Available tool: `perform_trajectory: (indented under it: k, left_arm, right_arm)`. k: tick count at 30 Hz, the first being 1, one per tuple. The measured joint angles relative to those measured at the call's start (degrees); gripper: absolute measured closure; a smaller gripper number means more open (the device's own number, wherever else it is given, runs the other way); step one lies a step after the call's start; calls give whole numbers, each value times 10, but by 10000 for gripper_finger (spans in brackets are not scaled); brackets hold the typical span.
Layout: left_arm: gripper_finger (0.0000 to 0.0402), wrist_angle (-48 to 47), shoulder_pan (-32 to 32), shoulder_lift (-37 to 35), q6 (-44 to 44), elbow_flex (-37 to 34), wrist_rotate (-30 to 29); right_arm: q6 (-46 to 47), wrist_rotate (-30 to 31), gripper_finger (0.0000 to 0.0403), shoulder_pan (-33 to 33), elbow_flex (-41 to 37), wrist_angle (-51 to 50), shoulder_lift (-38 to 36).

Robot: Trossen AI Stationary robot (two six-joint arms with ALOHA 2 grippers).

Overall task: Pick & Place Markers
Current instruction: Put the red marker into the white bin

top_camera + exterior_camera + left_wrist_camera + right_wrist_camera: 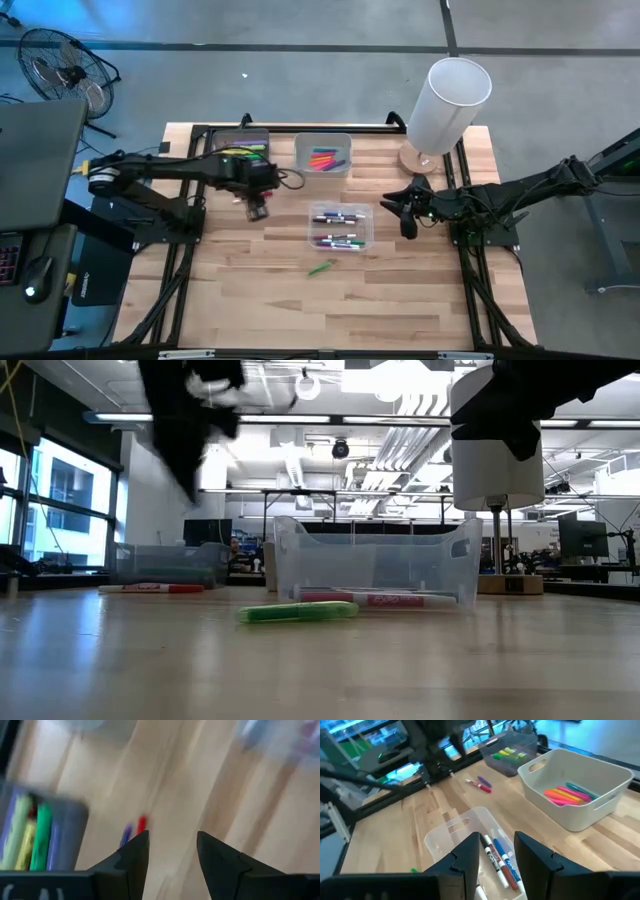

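Observation:
A green marker (320, 268) (300, 612) lies flat on the table, near the clear bin (341, 228) of white-barrelled markers (499, 860). A red marker (141, 823) and a purple marker (125, 834) lie side by side on the wood beside the grey bin (241, 150), which holds yellow and green markers (30, 837). The white bin (323, 156) holds pink and orange markers (567, 795). My left gripper (258, 208) (172, 837) hangs open above the table close to the red and purple pair. My right gripper (406, 216) (495, 851) waits open, right of the clear bin.
A tall white cylinder on a round wooden base (447, 103) stands at the table's far right corner. Black frame rails (300, 128) run along the table's far edge and down both sides. Bare wood (330, 310) stretches across the near half of the table.

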Motion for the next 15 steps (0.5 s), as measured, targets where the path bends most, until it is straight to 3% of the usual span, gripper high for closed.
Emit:
perform_trajectory:
  k: [2, 7, 12, 15]
  left_arm:
    - [242, -40, 14, -11, 10, -30, 3]
    - [241, -40, 47, -12, 35, -106, 53]
    - [241, 3, 78, -4, 53, -173, 81]
    - [241, 24, 96, 1, 60, -179, 84]
  right_arm:
    - [11, 12, 290, 0, 0, 0, 0]
    - [40, 27, 290, 0, 0, 2, 0]
    - [64, 29, 290, 0, 0, 2, 0]
    - [62, 29, 290, 0, 0, 1, 0]
